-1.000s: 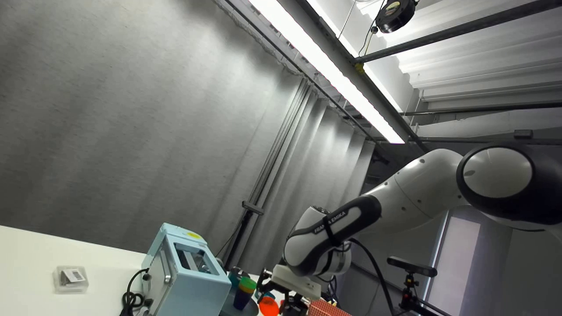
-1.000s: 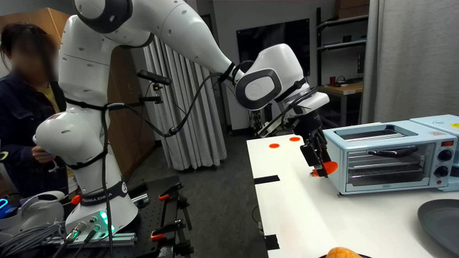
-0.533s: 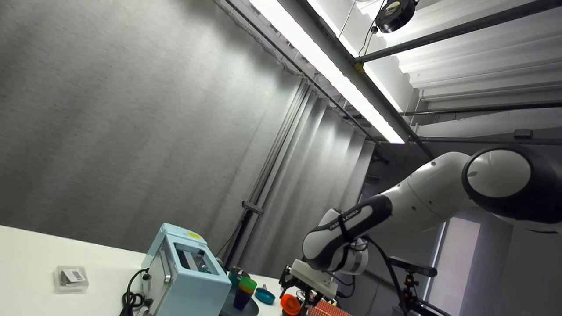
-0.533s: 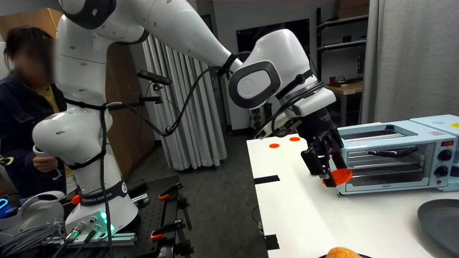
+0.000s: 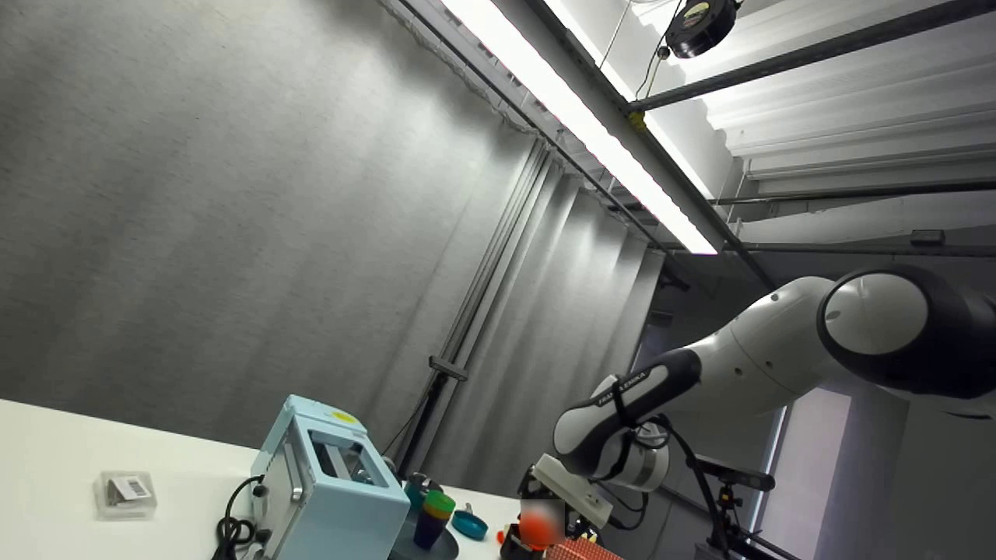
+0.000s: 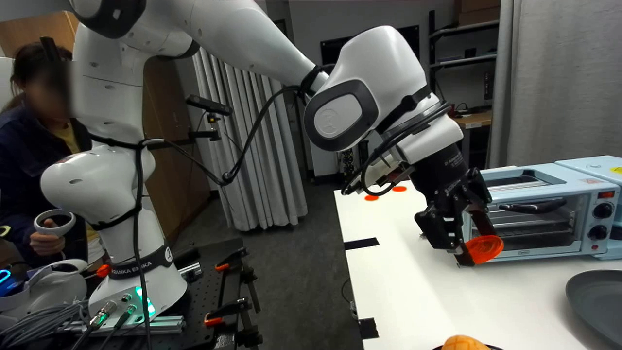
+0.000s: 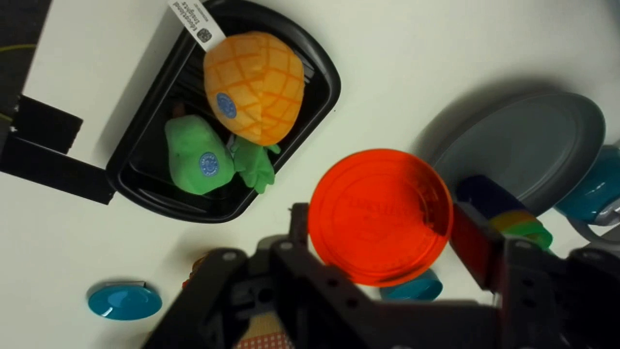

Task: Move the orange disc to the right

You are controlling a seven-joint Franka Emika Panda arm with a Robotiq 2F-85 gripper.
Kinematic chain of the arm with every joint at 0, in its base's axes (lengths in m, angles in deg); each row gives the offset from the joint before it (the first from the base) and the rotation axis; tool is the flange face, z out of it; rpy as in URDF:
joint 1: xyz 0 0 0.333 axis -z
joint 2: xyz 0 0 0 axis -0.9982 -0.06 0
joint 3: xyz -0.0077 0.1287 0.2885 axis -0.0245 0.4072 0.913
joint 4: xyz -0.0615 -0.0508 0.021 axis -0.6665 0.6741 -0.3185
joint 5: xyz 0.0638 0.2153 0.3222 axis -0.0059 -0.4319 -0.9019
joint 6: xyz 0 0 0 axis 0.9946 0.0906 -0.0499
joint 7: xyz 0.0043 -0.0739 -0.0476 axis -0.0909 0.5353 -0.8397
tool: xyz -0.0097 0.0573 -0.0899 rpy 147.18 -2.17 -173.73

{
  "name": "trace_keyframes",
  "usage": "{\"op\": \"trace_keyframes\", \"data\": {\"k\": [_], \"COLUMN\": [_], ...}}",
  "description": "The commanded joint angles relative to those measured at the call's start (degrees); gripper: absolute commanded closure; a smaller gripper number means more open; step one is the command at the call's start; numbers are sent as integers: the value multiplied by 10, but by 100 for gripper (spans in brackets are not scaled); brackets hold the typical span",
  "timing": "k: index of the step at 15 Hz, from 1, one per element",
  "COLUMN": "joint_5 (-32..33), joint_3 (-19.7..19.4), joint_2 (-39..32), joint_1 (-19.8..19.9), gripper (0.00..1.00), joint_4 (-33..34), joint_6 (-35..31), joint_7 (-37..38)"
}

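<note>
We see a gripper [image 7: 386, 230] holding an orange disc [image 7: 373, 213].
Lower left in an exterior view, we read "Franka Emika" on a black band [image 6: 127, 270]. Wrist view: "Educational Insights" on a tag [image 7: 196, 23], upper left; right of centre, wide-set fingers [image 7: 477, 247] clasp the disc's rim.

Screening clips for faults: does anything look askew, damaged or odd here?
Yes: the orange disc shows plainly between the fingers in the wrist view, yet a blurred square smears it in an exterior view, which also tilts steeply.
</note>
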Motion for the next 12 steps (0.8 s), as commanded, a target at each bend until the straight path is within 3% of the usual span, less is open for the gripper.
{"op": "trace_keyframes", "data": {"k": [1, 8, 12], "joint_5": [-17, -41, -88], "joint_3": [-4, 4, 32], "joint_2": [-8, -21, -25], "joint_1": [19, 46, 73], "gripper": [51, 51, 51], "joint_4": [7, 22, 46], "joint_6": [-20, -12, 27], "joint_7": [14, 12, -9]}}
